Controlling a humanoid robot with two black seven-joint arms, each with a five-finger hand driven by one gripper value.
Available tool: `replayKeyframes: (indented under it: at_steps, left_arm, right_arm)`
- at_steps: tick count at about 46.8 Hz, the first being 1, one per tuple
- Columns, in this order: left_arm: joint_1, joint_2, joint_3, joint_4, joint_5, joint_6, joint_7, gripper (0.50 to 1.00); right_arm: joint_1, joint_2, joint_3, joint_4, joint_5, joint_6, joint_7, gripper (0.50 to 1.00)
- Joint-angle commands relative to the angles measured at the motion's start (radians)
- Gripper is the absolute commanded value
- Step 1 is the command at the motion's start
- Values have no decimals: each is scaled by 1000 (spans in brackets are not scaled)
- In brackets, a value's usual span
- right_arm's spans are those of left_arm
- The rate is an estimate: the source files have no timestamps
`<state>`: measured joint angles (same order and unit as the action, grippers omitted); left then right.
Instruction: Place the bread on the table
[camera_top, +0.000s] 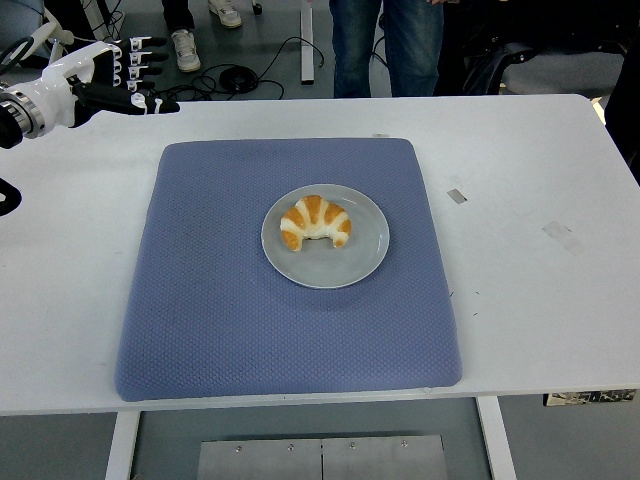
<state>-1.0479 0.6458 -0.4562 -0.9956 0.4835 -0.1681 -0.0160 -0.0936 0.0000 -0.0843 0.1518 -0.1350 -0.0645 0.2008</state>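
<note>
A croissant-shaped bread (316, 222), orange and cream striped, lies on a grey plate (360, 262) in the middle of a blue mat (200, 300) on the white table (530, 300). My left hand (135, 68) is at the far left corner of the table, well away from the bread, with its fingers stretched out and holding nothing. My right arm is out of view.
A person's legs (385, 45) stand beyond the table's far edge, with cables on the floor. Small pieces of tape (456, 195) lie on the table right of the mat.
</note>
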Motion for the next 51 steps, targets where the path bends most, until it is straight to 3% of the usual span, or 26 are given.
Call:
replayKeyframes:
  at_steps: [1, 8, 30, 42, 51]
  left_arm:
    - [-1, -2, 1, 0, 36, 6, -2, 963]
    - [-3, -25, -10, 0, 106, 39, 1, 963]
    - [-20, -54, -1, -2, 84, 30, 1, 972]
    - [-96, -117, 139, -12, 113, 33, 14, 940]
    - [-112, -130, 151, -43, 167, 35, 45, 936]
  right_arm:
    - [0, 0, 0, 0, 0, 0, 0, 1000]
    - [0, 0, 0, 0, 0, 0, 0, 1000]
    - [0, 0, 1, 0, 0, 0, 0, 1000]
    - [0, 0, 0, 0, 0, 0, 0, 1000]
    - [0, 0, 0, 0, 0, 0, 0, 1000]
